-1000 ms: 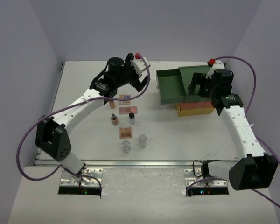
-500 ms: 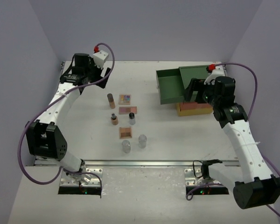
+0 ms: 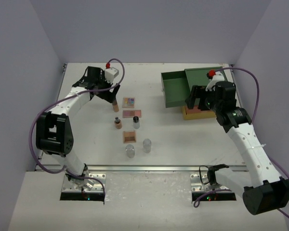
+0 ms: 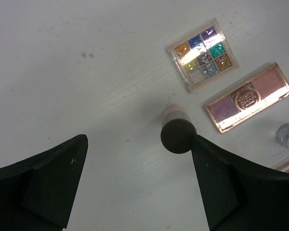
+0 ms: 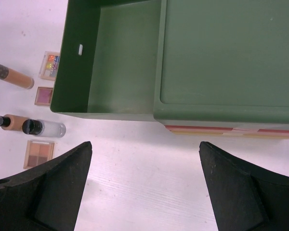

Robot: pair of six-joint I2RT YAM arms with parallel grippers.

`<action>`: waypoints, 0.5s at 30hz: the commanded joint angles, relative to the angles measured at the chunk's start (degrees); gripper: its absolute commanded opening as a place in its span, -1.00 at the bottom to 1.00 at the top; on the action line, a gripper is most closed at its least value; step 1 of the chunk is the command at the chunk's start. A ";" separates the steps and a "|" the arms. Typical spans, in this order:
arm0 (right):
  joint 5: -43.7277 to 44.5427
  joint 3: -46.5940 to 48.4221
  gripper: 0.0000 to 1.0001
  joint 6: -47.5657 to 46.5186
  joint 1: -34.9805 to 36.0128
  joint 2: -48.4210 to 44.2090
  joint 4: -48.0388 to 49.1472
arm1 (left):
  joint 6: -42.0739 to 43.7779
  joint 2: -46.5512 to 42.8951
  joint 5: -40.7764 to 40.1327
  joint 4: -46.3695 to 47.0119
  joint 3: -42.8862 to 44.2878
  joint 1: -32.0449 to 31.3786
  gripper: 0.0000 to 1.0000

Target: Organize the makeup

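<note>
From above, the makeup [image 3: 132,113] clusters mid-table; the left wrist view shows the left gripper [image 4: 137,144] spread wide, empty, straddling a brown bottle [image 4: 178,134] (just beside one finger); the right wrist view shows the right gripper [image 5: 144,149] equally agape, empty, near the green drawer [image 5: 111,62].

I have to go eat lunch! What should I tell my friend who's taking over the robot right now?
Left gripper: open, around the tall brown bottle, not gripping yet.
Right gripper: open, holding nothing, near the green box.
Three palettes, two more bottles and two jars sit on the table, left of the box.
Done: the box's drawer is pulled out, nothing in it.
Left: all the makeup, probably into that drawer.
</note>
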 commanded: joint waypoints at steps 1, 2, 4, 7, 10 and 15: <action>1.72 -1.82 0.84 -1.56 0.42 0.25 2.07 | -0.72 -0.91 3.36 2.95 -1.31 -0.26 0.70; 1.94 -2.20 0.85 -1.68 0.42 0.32 2.40 | -0.75 -0.55 3.86 3.08 -1.60 -0.30 0.69; 1.90 -2.29 0.85 -1.69 0.42 0.57 2.57 | -1.15 0.83 4.76 3.21 -1.56 -0.46 0.65; 1.69 -2.39 0.85 -1.78 0.42 0.93 2.40 | -1.24 2.13 4.94 3.35 -1.62 -0.76 0.59; 2.19 -2.64 0.85 -2.04 0.42 1.02 2.56 | -1.24 3.14 4.68 3.68 -2.04 -1.52 0.52; 2.38 -3.17 0.85 -2.22 0.42 0.93 3.09 | -0.72 3.59 4.15 4.92 -2.22 -2.66 0.27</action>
